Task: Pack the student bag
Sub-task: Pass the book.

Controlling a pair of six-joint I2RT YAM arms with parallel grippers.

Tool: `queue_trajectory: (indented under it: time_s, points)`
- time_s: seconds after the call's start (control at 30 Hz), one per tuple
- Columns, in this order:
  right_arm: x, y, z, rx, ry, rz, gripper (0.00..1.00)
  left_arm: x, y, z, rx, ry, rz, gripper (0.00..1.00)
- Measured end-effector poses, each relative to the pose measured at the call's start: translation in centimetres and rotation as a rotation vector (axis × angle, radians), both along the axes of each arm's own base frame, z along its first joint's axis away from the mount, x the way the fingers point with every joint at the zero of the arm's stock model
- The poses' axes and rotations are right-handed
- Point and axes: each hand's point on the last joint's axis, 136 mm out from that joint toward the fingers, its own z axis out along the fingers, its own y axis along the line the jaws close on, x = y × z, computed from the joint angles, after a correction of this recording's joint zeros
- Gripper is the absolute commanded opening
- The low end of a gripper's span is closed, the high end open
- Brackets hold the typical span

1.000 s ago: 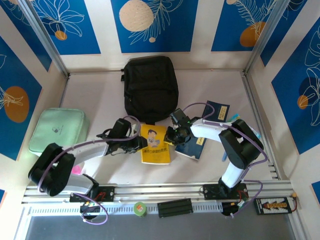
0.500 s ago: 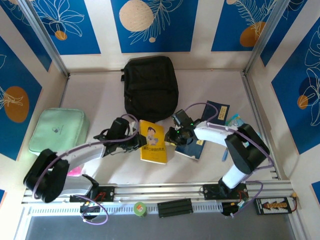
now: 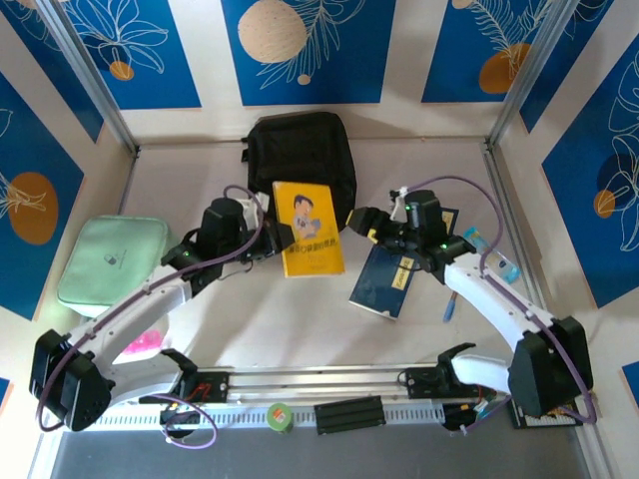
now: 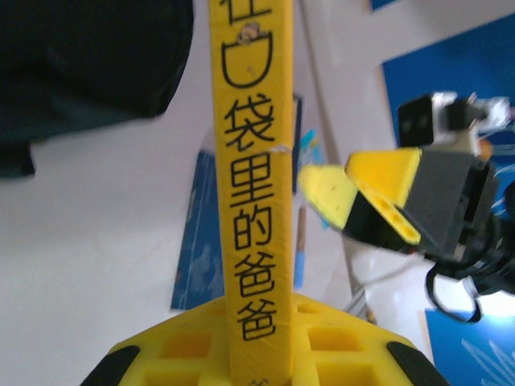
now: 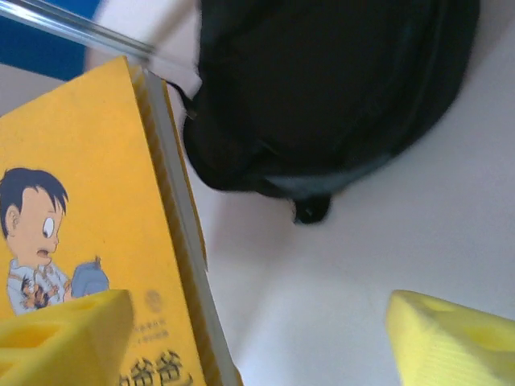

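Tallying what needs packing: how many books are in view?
3: a yellow book in the left gripper by the student bag; a blue book flat on the table; a navy book mostly hidden behind the right arm.

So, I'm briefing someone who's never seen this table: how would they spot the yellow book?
Start at the black student bag, the largest thing in view. At its near edge the left gripper holds the yellow book. Unlike the dark blue book to its right, its cover shows a cartoon boy.
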Motion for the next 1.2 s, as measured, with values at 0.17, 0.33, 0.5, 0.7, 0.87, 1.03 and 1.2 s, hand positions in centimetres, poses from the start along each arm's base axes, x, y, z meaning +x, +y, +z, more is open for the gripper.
queue_trajectory:
  time_s: [0.17,0.33,0.5,0.7,0.87,1.03,1.2]
  points:
    - [0.0,-1.5,1.7,0.146,-0.053,-0.032,0.98,3.3,-0.3,2.4,-0.070,-0.066,0.115,0.00]
    - [-0.1,-0.8,3.6,0.282,-0.059,-0.016,0.99,6.1,-1.0,2.2,-0.146,-0.047,0.213,0.00]
    - [0.0,-0.2,4.0,0.401,-0.024,-0.018,0.99,8.0,-1.2,2.7,-0.225,-0.045,0.297,0.00]
    - [1.1,1.2,2.9,0.525,0.042,-0.015,0.99,9.6,-1.9,3.6,-0.335,-0.051,0.346,0.00]
    - [2.0,2.8,2.3,0.594,0.090,0.001,1.00,10.3,-3.1,2.6,-0.377,-0.019,0.347,0.00]
    - [2.5,4.6,2.9,0.646,0.092,0.013,0.84,10.6,-3.4,2.7,-0.413,-0.008,0.352,0.00]
    - [2.7,6.1,3.3,0.688,0.070,-0.021,0.70,10.7,-3.4,3.7,-0.469,-0.018,0.356,0.00]
